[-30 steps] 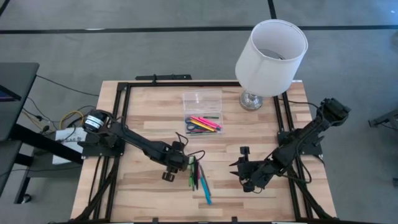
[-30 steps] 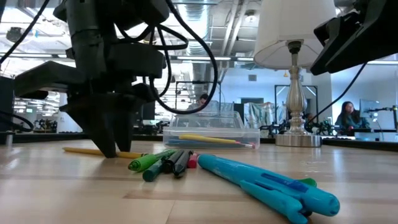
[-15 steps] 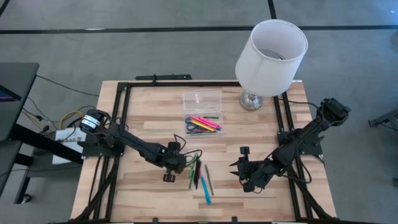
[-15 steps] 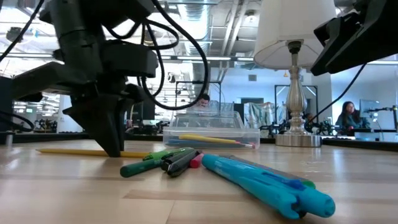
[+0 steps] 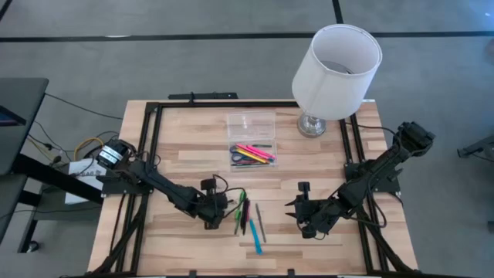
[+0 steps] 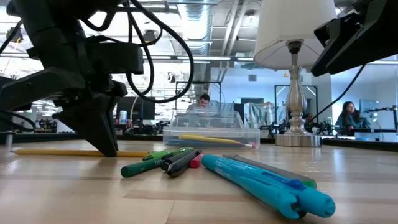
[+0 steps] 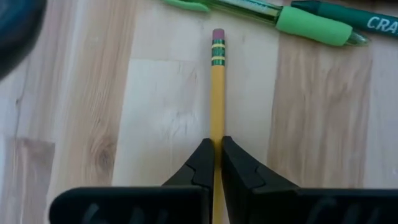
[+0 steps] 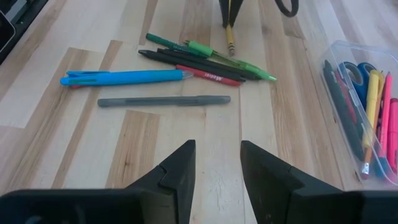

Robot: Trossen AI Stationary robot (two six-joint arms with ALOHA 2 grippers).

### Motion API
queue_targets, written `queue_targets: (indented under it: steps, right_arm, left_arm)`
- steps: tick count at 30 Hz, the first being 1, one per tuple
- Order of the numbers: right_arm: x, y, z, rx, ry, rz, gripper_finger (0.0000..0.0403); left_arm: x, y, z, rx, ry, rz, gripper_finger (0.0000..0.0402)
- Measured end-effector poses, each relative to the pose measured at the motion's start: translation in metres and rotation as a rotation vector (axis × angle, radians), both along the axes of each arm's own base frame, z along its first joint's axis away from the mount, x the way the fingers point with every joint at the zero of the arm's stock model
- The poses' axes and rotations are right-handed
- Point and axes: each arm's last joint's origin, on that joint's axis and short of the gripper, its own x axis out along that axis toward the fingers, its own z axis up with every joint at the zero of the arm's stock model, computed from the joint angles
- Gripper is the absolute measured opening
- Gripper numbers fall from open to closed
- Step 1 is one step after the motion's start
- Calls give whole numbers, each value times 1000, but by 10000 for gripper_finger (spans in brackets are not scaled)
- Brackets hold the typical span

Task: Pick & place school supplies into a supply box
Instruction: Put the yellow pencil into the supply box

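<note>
Moved since the earlier frame: left gripper (image 5: 210, 222) has slid away from the heap of pens (image 5: 245, 216), further from the supply box (image 5: 252, 153), along one yellow pencil (image 7: 217, 99); its fingers, then apart, are now pinched tight on that pencil's shaft. Item: yellow pencil, lying flat on the table (image 5: 177, 139); its long axis runs straight out ahead of the left gripper's fingers, the pink eraser end pointing toward the heap and stopping just short of a green pen (image 7: 280, 15); the other end sticks out behind the fingers in the low view. Landmark: supply box, open, already holding pink markers, scissors and a few pencils; it lies up the table from the left gripper, so the carry, by my reading, does not cross the heap, and the pencil may need turning to lie along the box's length. Remaining loose stock: green and black pens bunched together, a blue pen (image 8: 124, 77) and a grey pen (image 8: 163, 100) beside them. Right gripper (image 8: 217, 163): jaws part open, holding nothing, waiting on the far side of the heap from the left gripper, with the box off to one side of it. Nearer arm for this pencil: left.
</note>
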Motion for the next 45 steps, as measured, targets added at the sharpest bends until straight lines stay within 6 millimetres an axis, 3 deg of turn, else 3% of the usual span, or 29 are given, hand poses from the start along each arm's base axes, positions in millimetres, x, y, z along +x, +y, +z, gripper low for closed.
queue_targets:
  steps: [6, 16, 28, 32, 35, 40, 45]
  right_arm:
    - [0, 0, 0, 0, 0, 0, 121]
    - [0, 0, 0, -1, 2, 0, 121]
    - [0, 0, 0, -2, 2, 0, 121]
    - [0, 0, 0, -2, 2, 0, 121]
    - [0, 0, 0, -2, 2, 0, 121]
    - [0, 0, 0, -2, 2, 0, 121]
    - [2, -2, 0, -2, -1, -7, 121]
  left_arm:
    - [-7, 0, 3, 26, 8, 54, 0]
    - [-18, 8, 30, 63, -29, 51, 1]
    - [-21, 13, 33, 179, -44, 73, 3]
    - [-35, 23, 33, 335, 28, 116, 2]
    - [-46, 32, 36, 371, 17, 126, 25]
    - [-80, 63, 35, 306, -55, 189, 80]
    - [-108, 94, 27, 156, -238, 193, 128]
